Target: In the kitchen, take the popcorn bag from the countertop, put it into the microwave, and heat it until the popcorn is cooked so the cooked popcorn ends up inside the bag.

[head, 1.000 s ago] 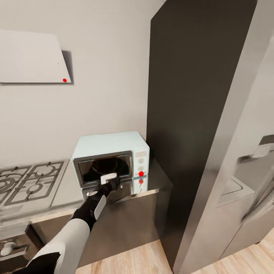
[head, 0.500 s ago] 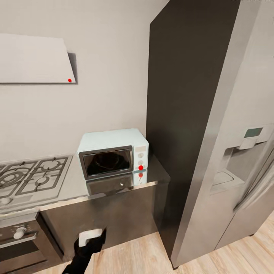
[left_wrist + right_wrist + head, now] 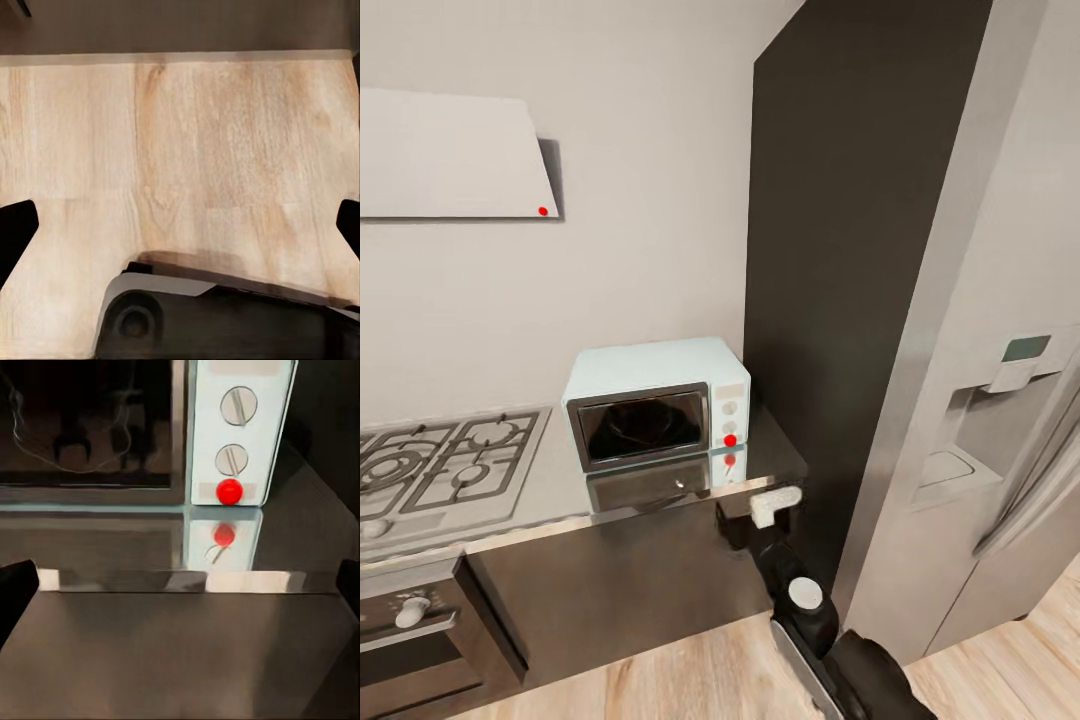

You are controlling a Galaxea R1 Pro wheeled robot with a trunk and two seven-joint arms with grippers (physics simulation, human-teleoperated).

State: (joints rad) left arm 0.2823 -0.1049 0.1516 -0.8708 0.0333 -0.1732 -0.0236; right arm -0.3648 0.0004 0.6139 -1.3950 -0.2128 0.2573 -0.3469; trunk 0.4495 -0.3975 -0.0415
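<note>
Right hand (image 3: 772, 505) raised before the worktop (image 3: 540, 500) edge, just right of the microwave (image 3: 657, 400)

Its fingers (image 3: 16, 585) are spread wide and hold nothing, facing the microwave's red knob (image 3: 229, 491). Behind the closed dark glass door (image 3: 640, 425), the contents cannot be made out. The left hand (image 3: 180, 225), also spread, hangs over the wooden floor (image 3: 195, 135).

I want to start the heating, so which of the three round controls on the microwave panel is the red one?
The lowest control on the microwave: a round red button. The two above it are pale grey slotted knobs.
</note>
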